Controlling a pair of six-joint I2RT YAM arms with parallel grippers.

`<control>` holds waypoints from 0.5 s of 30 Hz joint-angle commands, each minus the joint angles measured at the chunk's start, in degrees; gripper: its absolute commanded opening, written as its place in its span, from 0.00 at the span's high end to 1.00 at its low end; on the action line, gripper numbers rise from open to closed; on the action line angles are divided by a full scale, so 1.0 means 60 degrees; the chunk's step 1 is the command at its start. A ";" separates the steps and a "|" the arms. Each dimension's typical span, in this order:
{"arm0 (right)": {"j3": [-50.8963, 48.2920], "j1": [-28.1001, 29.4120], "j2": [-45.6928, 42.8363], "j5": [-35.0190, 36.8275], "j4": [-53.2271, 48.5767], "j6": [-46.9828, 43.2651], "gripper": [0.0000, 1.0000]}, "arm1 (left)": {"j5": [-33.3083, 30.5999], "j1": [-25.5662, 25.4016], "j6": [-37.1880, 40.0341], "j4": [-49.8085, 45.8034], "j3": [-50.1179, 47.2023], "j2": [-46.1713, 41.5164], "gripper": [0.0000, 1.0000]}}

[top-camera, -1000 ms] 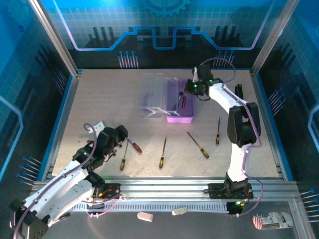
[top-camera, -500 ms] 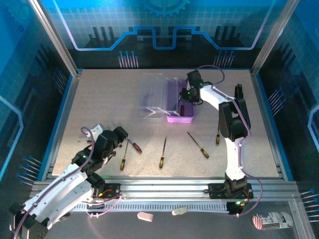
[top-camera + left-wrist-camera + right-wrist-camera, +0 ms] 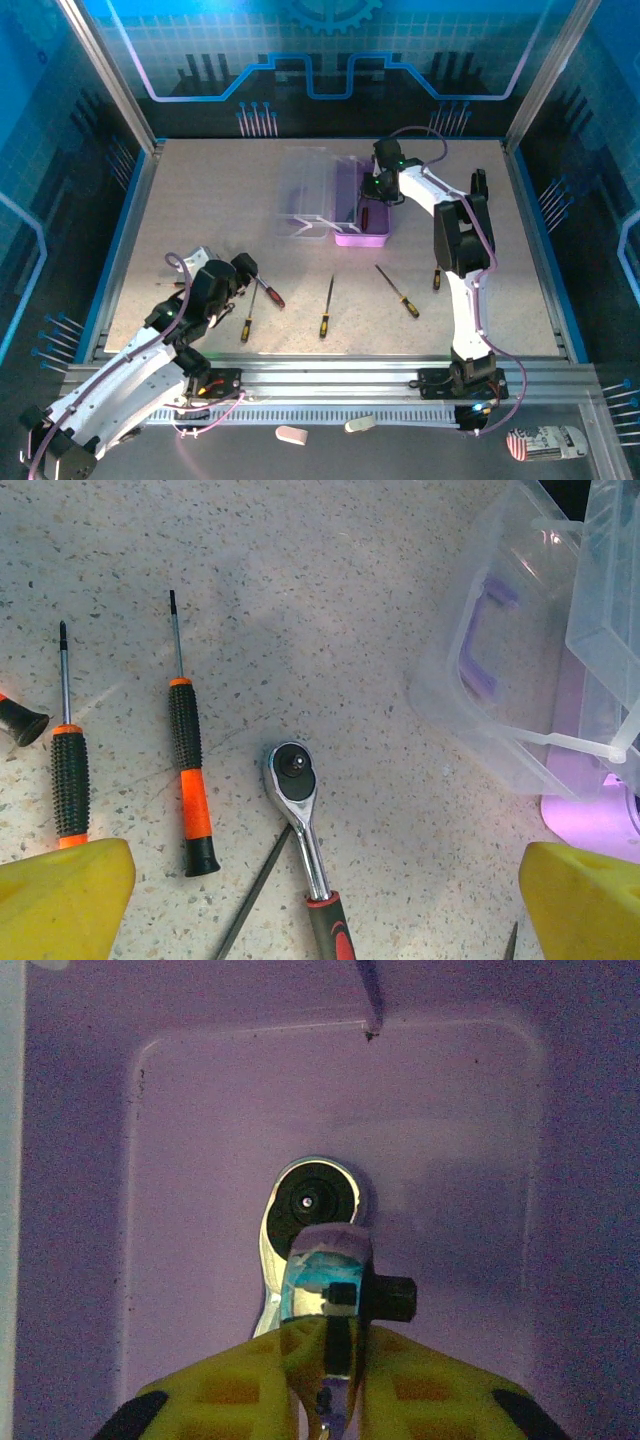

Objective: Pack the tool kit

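Observation:
The tool kit's purple base stands beside its clear lid at mid-table. My right gripper reaches down into the base, shut on a chrome ratchet wrench just above the purple floor. Under it lies a second ratchet head. My left gripper hangs open over a red-handled ratchet on the table, its yellow fingers wide to either side. Two orange-and-black screwdrivers lie left of that ratchet. The lid and its purple handle are to the right.
Three more screwdrivers lie loose on the table: one at the middle, one right of it, one by the right arm. A thin black rod touches the ratchet's shaft. Metal rails edge the table.
My right gripper has dipped lower and slightly left into the purple base with the ratchet, its elbow swinging in. The left gripper has edged a little closer to the table ratchet.

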 commanded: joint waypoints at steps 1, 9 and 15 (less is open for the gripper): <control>0.0375 -0.0217 0.0236 -0.0340 -0.0261 0.0150 0.78 | 0.0208 0.0049 0.0230 0.0058 0.0319 0.0013 0.01; 0.0424 -0.0361 -0.0049 -0.0482 -0.0386 0.0242 0.72 | 0.0599 0.0069 0.0276 -0.0145 0.0628 0.0194 0.01; 0.0183 -0.0361 -0.1058 -0.0310 -0.0266 0.0252 0.67 | 0.1088 0.0062 0.0512 -0.0556 0.1284 0.1117 0.01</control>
